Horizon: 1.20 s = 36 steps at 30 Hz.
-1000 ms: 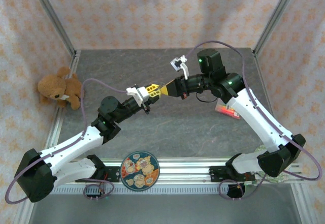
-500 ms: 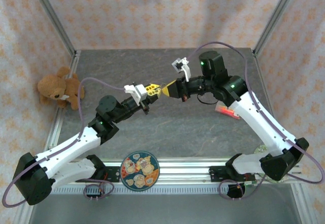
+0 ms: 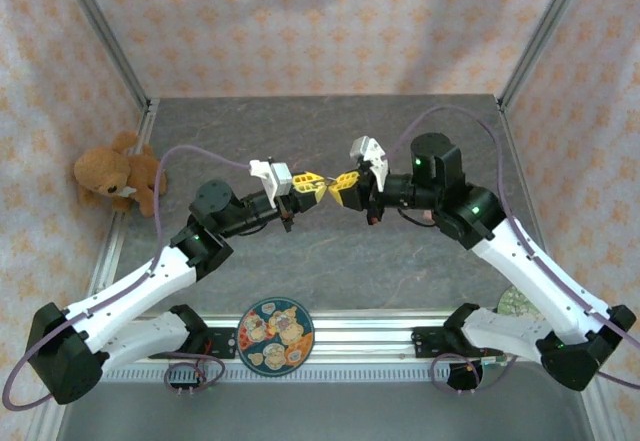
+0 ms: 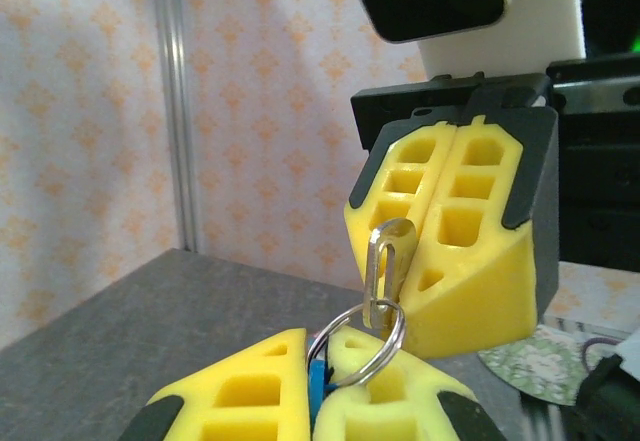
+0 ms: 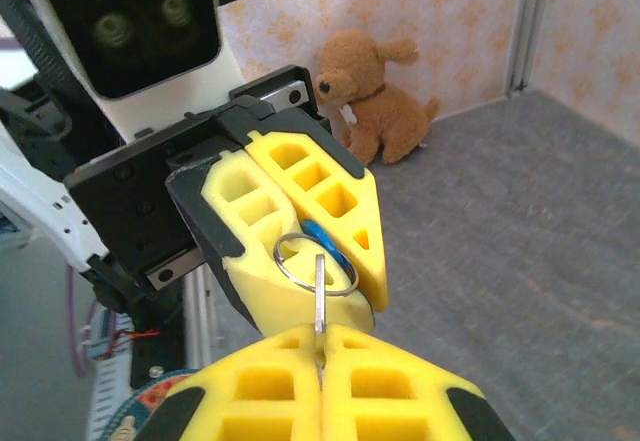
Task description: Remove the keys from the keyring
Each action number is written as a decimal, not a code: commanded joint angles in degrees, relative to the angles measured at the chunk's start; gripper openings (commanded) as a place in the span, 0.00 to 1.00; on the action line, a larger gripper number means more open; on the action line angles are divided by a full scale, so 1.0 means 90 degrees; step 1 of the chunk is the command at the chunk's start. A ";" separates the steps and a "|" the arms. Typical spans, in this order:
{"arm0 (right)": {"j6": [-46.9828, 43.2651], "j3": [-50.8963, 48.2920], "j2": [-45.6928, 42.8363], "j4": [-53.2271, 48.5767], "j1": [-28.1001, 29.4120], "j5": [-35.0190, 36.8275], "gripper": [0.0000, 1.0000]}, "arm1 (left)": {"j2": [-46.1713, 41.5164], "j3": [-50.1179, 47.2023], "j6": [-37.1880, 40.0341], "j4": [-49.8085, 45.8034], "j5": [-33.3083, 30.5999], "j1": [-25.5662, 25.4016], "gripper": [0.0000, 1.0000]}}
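Left wrist | left gripper [image 4: 318, 359] clamps keyring [image 4: 396, 333], ring mostly in view | right gripper [image 4: 428, 261] pinches key [image 4: 383, 261]

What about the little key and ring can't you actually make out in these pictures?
- Left wrist view: the keyring's blue tag is mostly buried between the left gripper's fingers.
- Right wrist view: the key's lower end is hidden inside the right gripper's shut fingers.
- Top view: key and ring are too small to tell apart where the fingertips meet.
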 commanded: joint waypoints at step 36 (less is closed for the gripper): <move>-0.3419 0.0110 -0.0384 -0.1439 0.1104 0.1348 0.00 | 0.0677 0.1183 -0.1237 -0.1159 0.0118 0.1125 0.00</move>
